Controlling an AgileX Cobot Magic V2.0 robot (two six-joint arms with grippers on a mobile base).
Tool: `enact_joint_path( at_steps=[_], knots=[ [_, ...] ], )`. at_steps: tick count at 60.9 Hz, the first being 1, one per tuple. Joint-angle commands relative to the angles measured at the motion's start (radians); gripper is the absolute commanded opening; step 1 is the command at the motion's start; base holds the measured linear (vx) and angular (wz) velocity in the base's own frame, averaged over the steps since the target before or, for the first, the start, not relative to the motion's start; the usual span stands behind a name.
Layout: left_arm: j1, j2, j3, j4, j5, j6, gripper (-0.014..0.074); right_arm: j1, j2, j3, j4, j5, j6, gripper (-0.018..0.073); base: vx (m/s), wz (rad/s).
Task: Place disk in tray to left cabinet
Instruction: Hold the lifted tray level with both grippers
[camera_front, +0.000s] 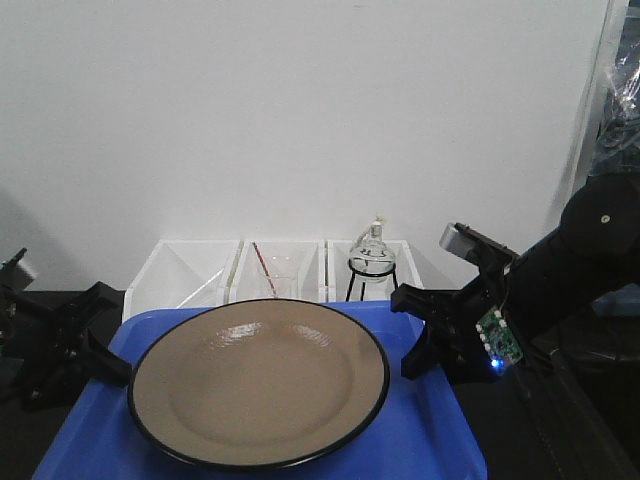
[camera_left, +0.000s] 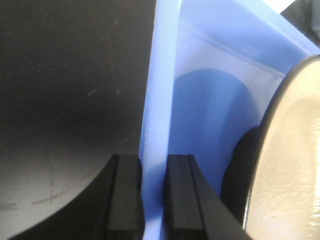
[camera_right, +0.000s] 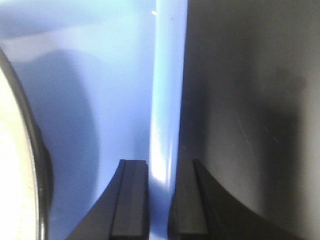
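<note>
White wall (camera_front: 300, 120) behind clear bins (camera_front: 190, 270) of glassware. Left gripper (camera_left: 152, 200) pinches the blue tray's (camera_front: 430, 440) left rim tight, and the right gripper (camera_right: 159, 200) pinches its right rim. Tan disk (camera_front: 260, 385) lies flat in the tray, nearly filling it.

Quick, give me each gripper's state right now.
Left gripper: closed on the tray rim.
Right gripper: closed on the tray's opposite rim.
</note>
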Motion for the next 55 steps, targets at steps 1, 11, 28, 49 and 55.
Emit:
enact_joint_path(
  at_steps=[1, 11, 28, 49, 55],
  knots=[
    [-0.035, -0.070, -0.036, -0.232, 0.024, -0.031, -0.0001, 0.023, -0.067, -0.066, 0.193, -0.003, 0.017, -0.0003, 0.00, 0.00],
    [-0.035, -0.087, -0.036, -0.232, 0.027, -0.056, -0.0001, 0.023, -0.072, -0.068, 0.194, 0.022, 0.020, -0.0003, 0.00, 0.00],
    [-0.035, -0.090, -0.036, -0.261, 0.011, -0.056, -0.0001, 0.023, -0.073, -0.068, 0.194, 0.005, 0.013, -0.0003, 0.00, 0.00],
    [-0.035, -0.090, -0.036, -0.258, 0.000, -0.053, 0.0000, 0.023, -0.073, -0.068, 0.194, -0.001, -0.014, -0.0003, 0.00, 0.00],
    [-0.035, -0.090, -0.036, -0.258, 0.000, -0.053, 0.0000, 0.023, -0.073, -0.068, 0.194, 0.000, -0.014, -0.0003, 0.00, 0.00]
  ],
)
